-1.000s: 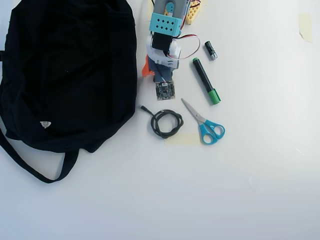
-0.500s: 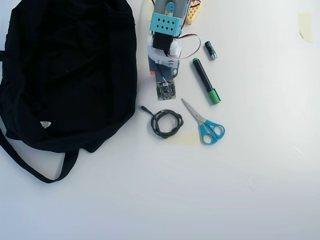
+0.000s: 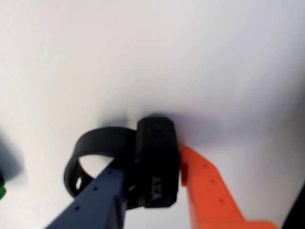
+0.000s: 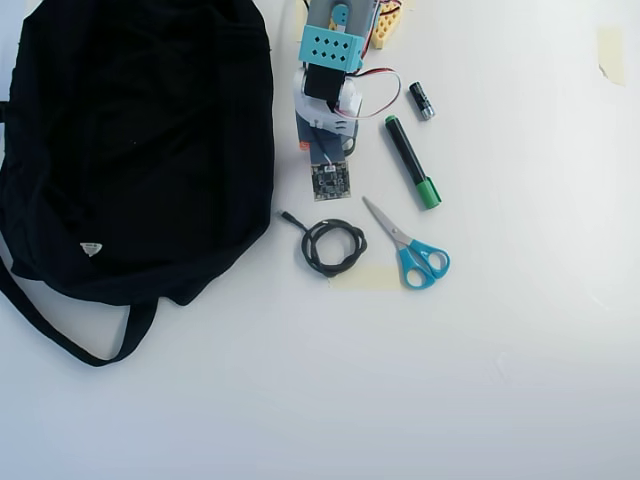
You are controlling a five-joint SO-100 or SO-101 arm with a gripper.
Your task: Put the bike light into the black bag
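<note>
Wrist view: the gripper (image 3: 153, 188) grasps the bike light (image 3: 155, 160) by its block, the orange finger (image 3: 205, 188) on one side and the dark finger (image 3: 93, 202) on the other, down on the white table (image 3: 190, 57). From overhead the light is hidden under the arm (image 4: 328, 90). The bag (image 4: 130, 140) lies just left of the arm on the plain white tabletop; a cable (image 4: 333, 246), scissors (image 4: 410, 245), marker (image 4: 412, 161) and battery (image 4: 421, 100) lie to the right.

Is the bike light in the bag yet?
No. The bike light sits between the gripper fingers on the white table, outside the black bag.
</note>
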